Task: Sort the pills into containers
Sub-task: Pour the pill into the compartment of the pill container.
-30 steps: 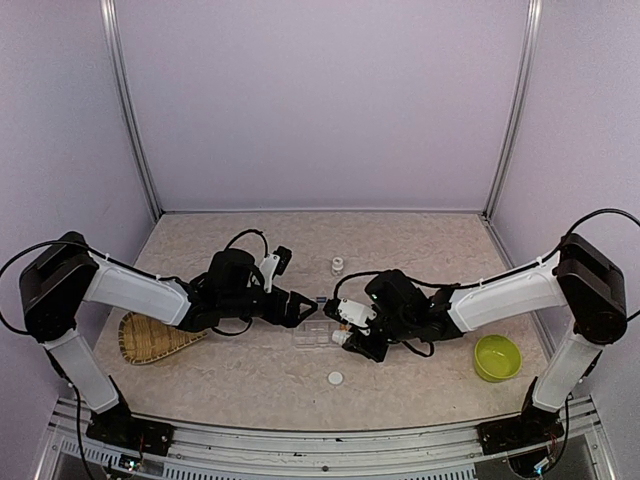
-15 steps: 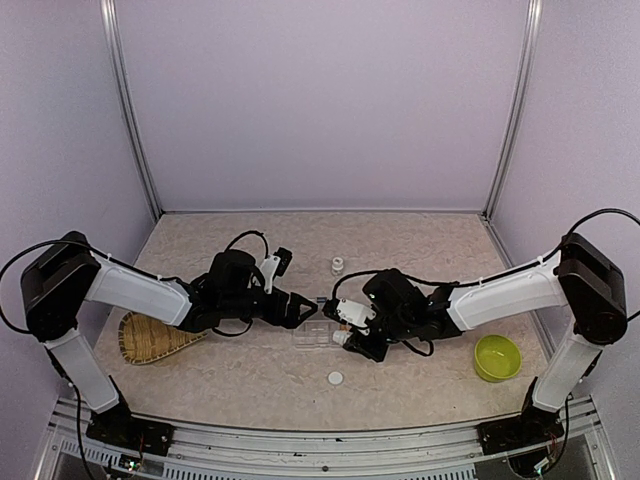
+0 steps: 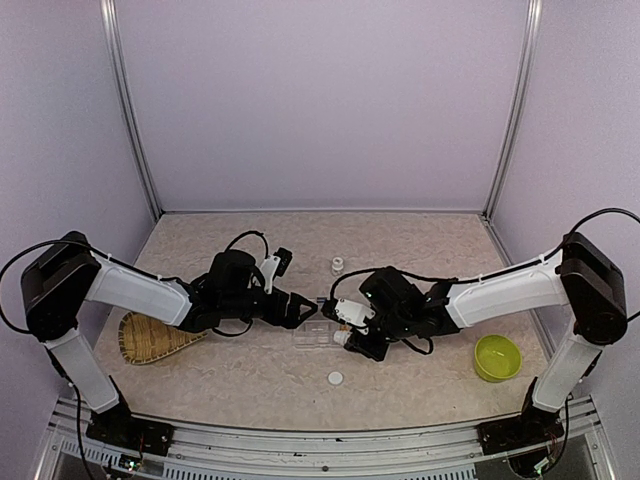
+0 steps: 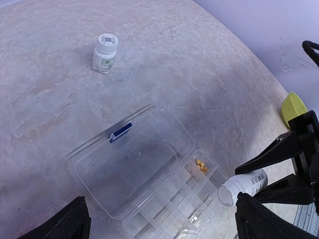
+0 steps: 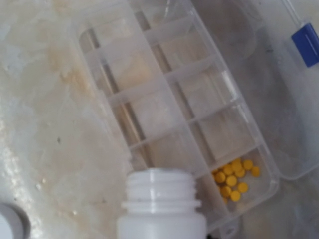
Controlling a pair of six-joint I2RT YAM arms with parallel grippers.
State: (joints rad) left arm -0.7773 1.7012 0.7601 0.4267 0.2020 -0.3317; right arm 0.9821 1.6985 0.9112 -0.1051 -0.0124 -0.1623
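Orange pills [image 5: 234, 179] lie in the box [image 5: 149, 89]'s corner compartment beside the bottle [image 5: 162, 214], clamped by the right end effector [image 3: 343, 326]; the left end effector [image 3: 308, 310] is spread wide.

Top view: looked down from high behind the arm bases at 6 o'clock, facing 12; far off, with the whole table [image 3: 420, 250] in frame.
Left wrist view: sat low and close, slanting across the open compartment box [image 4: 154, 184] toward a capped bottle [image 4: 105, 52] at 11 o'clock.
Right wrist view: pointed nearly straight down, very close, with the uncapped bottle [image 5: 162, 209] at 6 o'clock.
Shared: all three took in the box; both wrist views caught its orange pills [image 4: 201, 166].
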